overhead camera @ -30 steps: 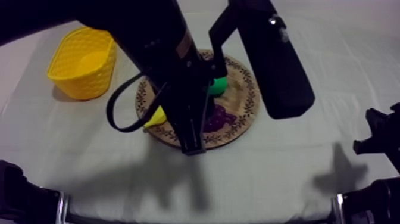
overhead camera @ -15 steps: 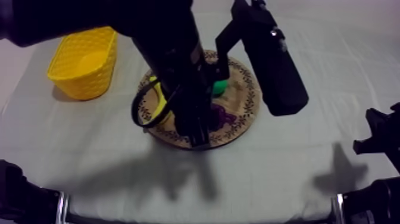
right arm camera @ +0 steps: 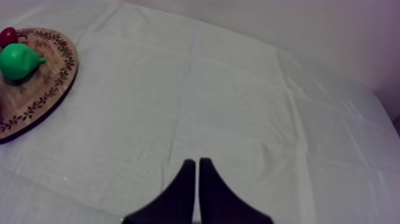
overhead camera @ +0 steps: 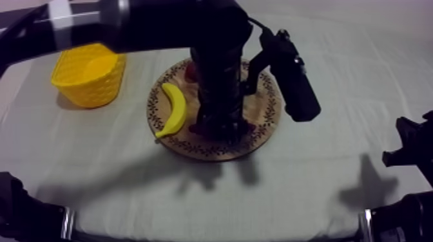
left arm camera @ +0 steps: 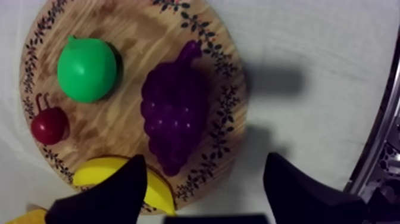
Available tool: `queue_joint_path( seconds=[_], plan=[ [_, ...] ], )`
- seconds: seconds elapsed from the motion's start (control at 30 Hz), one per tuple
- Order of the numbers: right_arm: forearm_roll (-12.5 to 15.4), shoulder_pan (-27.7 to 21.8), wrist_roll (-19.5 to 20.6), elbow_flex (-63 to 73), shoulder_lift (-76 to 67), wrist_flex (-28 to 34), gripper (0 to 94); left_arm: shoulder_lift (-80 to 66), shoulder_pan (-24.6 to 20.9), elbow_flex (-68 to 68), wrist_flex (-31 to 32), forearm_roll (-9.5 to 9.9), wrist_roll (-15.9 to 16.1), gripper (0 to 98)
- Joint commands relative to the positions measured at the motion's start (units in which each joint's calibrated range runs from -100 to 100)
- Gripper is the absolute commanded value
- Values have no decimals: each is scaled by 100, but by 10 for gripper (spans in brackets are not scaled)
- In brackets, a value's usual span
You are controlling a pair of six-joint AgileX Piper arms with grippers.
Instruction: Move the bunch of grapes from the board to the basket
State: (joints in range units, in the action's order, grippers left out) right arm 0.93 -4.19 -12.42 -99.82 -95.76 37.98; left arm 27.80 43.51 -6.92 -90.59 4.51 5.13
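The purple bunch of grapes point(left arm camera: 175, 113) lies on the round wooden board point(left arm camera: 131, 36), beside a green pear point(left arm camera: 86, 68), a small red fruit point(left arm camera: 49, 125) and a banana point(left arm camera: 122, 179). My left gripper point(left arm camera: 205, 158) hovers above the board's edge at the narrow tip of the grapes, open, with one finger over the banana and the other over the cloth. In the top view my left arm point(overhead camera: 219, 77) covers the middle of the board point(overhead camera: 264, 122) and hides the grapes. My right gripper point(right arm camera: 195, 173) is shut on nothing above bare cloth, away from the board point(right arm camera: 36, 101).
The yellow basket point(overhead camera: 90, 72) stands on the cloth left of the board, a short gap from its rim. The banana point(overhead camera: 173, 109) lies along the board's left side. My right arm point(overhead camera: 409, 151) rests at the table's right edge.
My left arm has swung right and towards the back over the board, uncovering the banana and now hiding the pear and the grapes in the top view. The right arm has stayed still.
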Motion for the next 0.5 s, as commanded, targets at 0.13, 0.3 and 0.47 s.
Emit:
queue_joint_path(
  seconds=[0.13, 0.3, 0.47],
  plan=[
    [2, -2, 4, 4, 0, 0, 3, 646, -185, -377, 47, -20, 107, 749],
    [2, -2, 4, 4, 0, 0, 3, 1056, -265, -695, 69, -21, 189, 749],
    [2, -2, 4, 4, 0, 0, 3, 1378, -309, -863, 137, -25, 240, 748]
  ],
)
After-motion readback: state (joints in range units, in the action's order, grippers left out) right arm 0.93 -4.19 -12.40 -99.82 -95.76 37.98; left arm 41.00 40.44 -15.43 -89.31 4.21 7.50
